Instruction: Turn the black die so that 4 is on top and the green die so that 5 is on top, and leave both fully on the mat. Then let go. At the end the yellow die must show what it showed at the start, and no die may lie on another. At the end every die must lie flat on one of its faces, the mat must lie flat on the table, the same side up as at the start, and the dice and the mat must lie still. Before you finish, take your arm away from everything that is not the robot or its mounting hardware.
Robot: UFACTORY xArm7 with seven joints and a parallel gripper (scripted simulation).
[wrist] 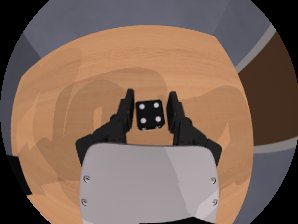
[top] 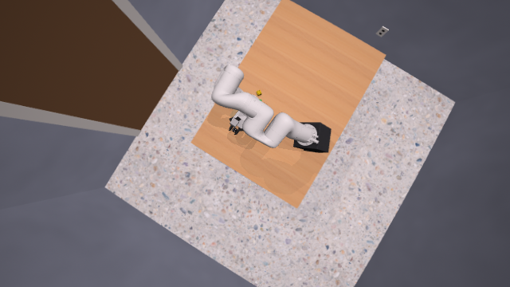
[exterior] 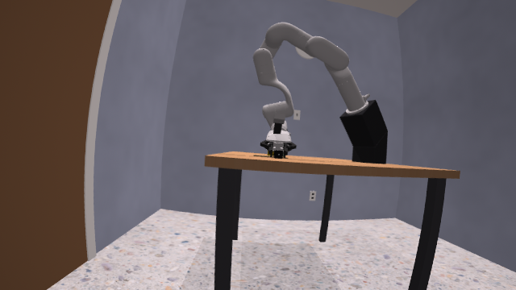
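Note:
The black die [wrist: 150, 115] lies on the bare wood of the table, with four pips on the face toward the wrist camera. My gripper [top: 233, 130] [exterior: 278, 154] [wrist: 151, 98] is partly open, low over the table, with one finger on each side of the black die and a gap at both sides. The yellow die [top: 259, 92] is beyond the arm; its top number is too small to read. The green die is out of sight under the arm, near the yellow one; its number is hidden. I cannot make out the mat for certain.
The arm [top: 255, 108] [exterior: 284, 34] arches over the wooden table [top: 319, 60] [exterior: 330, 166] and covers the area around the green die in the top view. Its black base [top: 323, 137] [exterior: 364, 129] stands on the table. The table's edges show in the wrist view.

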